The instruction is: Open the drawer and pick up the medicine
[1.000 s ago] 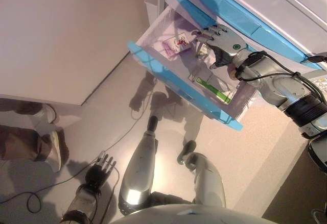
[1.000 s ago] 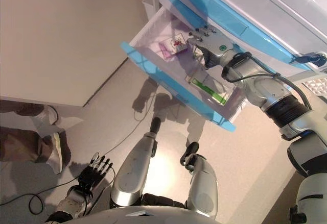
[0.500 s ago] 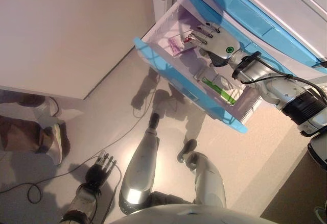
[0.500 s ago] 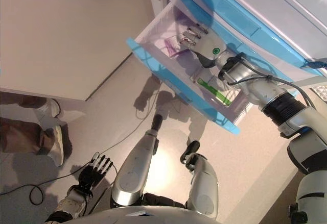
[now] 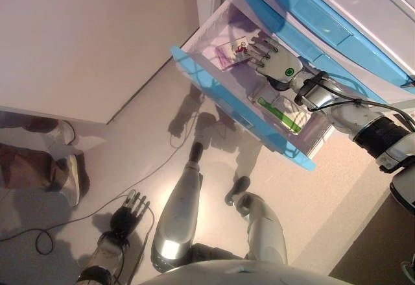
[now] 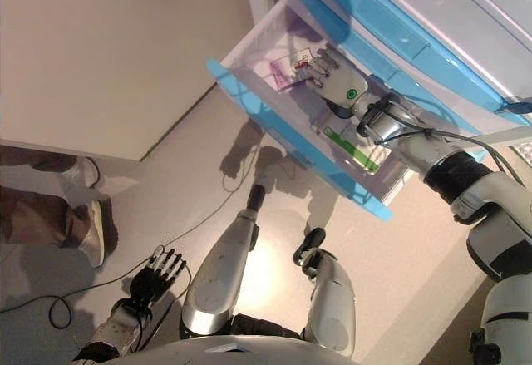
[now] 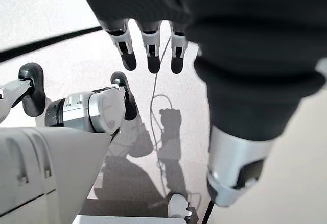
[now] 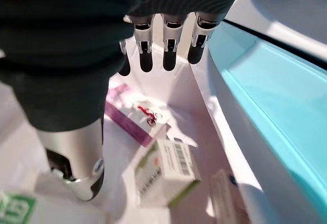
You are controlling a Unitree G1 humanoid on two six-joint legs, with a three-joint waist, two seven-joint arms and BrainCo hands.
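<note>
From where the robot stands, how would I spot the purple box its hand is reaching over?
Find the open drawer with the light blue front, pulled out of the white cabinet. The right hand hangs inside it, and the purple and white box lies flat at its fingertips. The neighbouring long box has a green stripe instead.

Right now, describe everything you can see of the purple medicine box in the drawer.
The purple medicine box is a flat carton with a purple side and a white top carrying a small red mark. It lies flat on the floor of the open drawer, beside a green-edged white box. The right hand hovers open above it, not touching.
</note>
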